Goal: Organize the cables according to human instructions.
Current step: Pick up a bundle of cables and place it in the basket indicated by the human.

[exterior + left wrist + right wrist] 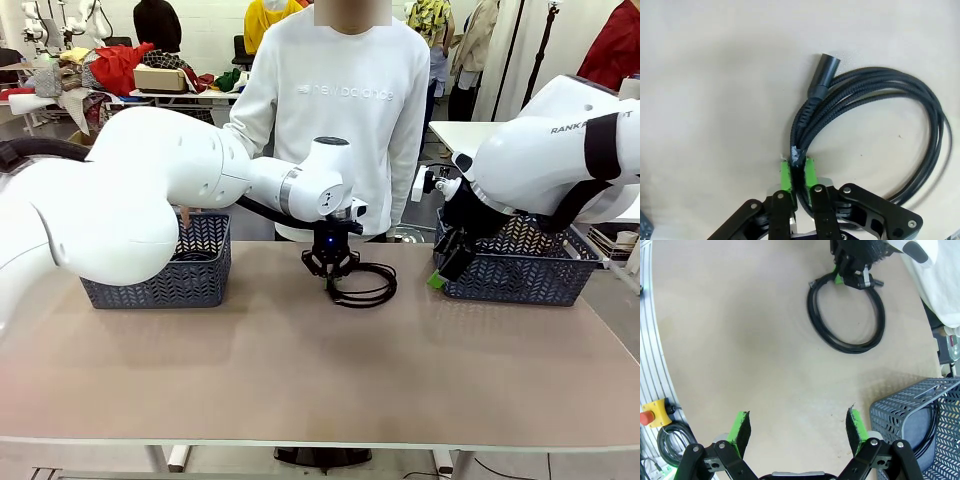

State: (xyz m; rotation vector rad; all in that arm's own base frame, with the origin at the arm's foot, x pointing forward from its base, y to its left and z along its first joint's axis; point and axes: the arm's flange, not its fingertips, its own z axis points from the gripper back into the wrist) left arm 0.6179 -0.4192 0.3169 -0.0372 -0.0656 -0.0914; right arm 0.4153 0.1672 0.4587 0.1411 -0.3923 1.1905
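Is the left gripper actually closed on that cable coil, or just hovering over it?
Closed on it. In the left wrist view the left gripper has both green pads pinching the bundled strands of the cable coil, which lies on the table.

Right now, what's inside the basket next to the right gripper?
In the right wrist view, a black cable loops against the inner wall of the basket. The rest of its interior is out of frame or hidden behind the right arm.
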